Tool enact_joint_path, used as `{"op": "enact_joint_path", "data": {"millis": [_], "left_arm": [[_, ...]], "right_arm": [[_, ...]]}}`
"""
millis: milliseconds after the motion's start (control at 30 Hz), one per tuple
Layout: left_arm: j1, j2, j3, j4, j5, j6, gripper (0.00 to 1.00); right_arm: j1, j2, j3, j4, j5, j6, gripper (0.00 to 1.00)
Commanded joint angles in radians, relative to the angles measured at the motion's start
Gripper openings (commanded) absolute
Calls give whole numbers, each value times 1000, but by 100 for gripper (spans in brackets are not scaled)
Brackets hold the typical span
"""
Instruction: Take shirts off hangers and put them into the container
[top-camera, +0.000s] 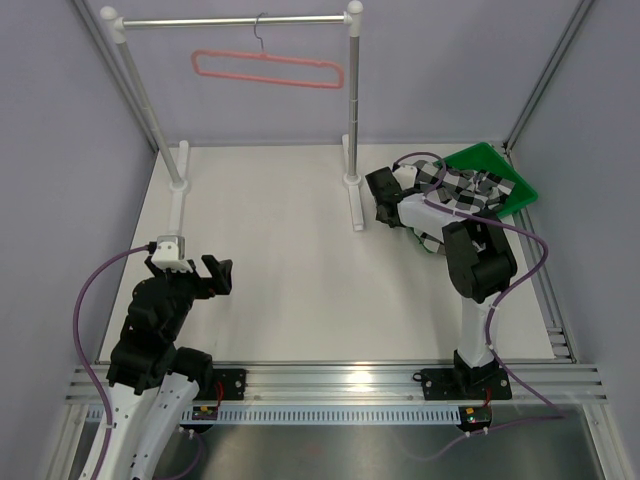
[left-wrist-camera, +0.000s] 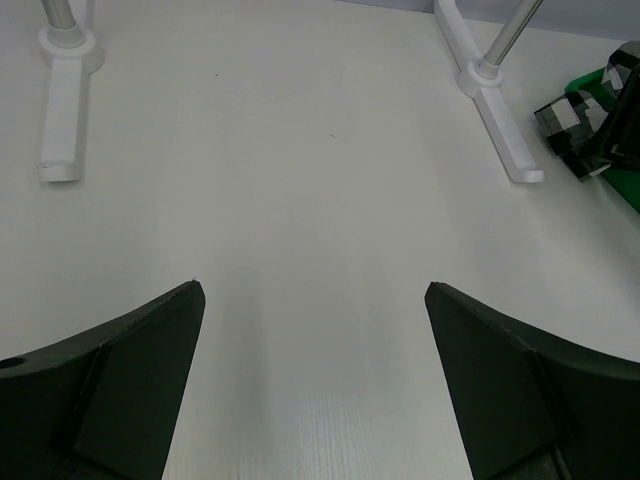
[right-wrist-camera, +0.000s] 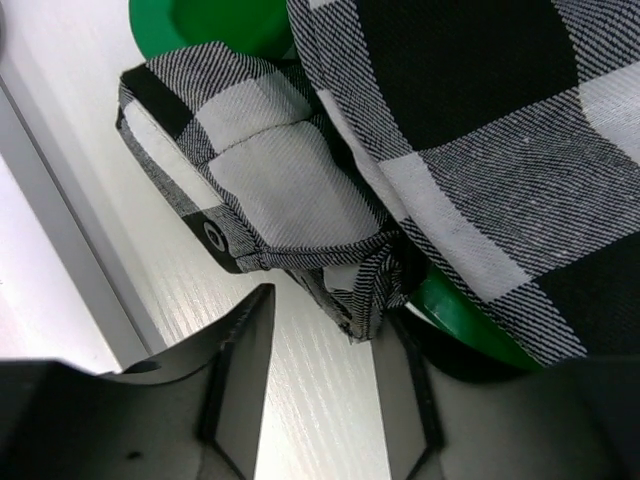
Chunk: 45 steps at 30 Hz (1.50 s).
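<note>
The checked shirt (top-camera: 470, 188) lies heaped in the green tray (top-camera: 487, 156) at right, with one cuff (right-wrist-camera: 270, 180) spilling over the rim onto the desk (top-camera: 290, 230). It looks soft, light and floppy, best pinched at the doubled cuff. The right end effector (right-wrist-camera: 330, 305) straddles that cuff, half-open; the left end effector (left-wrist-camera: 315, 288) gapes wide.

The shirt (right-wrist-camera: 450, 150) is matt woven cloth with a visible weave. The tray (right-wrist-camera: 215, 25) is glossy, smooth green plastic. The counter (left-wrist-camera: 320, 200) is smooth white with a faint grain, and the rail (top-camera: 235, 20) is shiny metal.

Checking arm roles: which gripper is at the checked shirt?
Right gripper: fingers straddle a corner of the shirt at the green tray. Left gripper is open over the table.
</note>
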Motion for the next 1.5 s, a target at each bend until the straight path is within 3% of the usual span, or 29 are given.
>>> {"op": "enact_joint_path", "data": {"millis": [0,67,333,933,1467], "left_arm": [[-4,0,-2,33,5,-13,99],[-4,0,-1,33,5,-11,99],[-4,0,-1,31,5,-13,99],[-4,4,-4,38,10,-13,99],[-4,9,-4,38,13,-13,99]], "right_arm": [[-8,10,24,45,63,4,45],[-11,10,24,47,63,1,40],[-9,-25,17,47,56,-4,1],[-53,-189,137,-58,6,-47,0],[-349,-177,120,-157,-83,-59,0]]}}
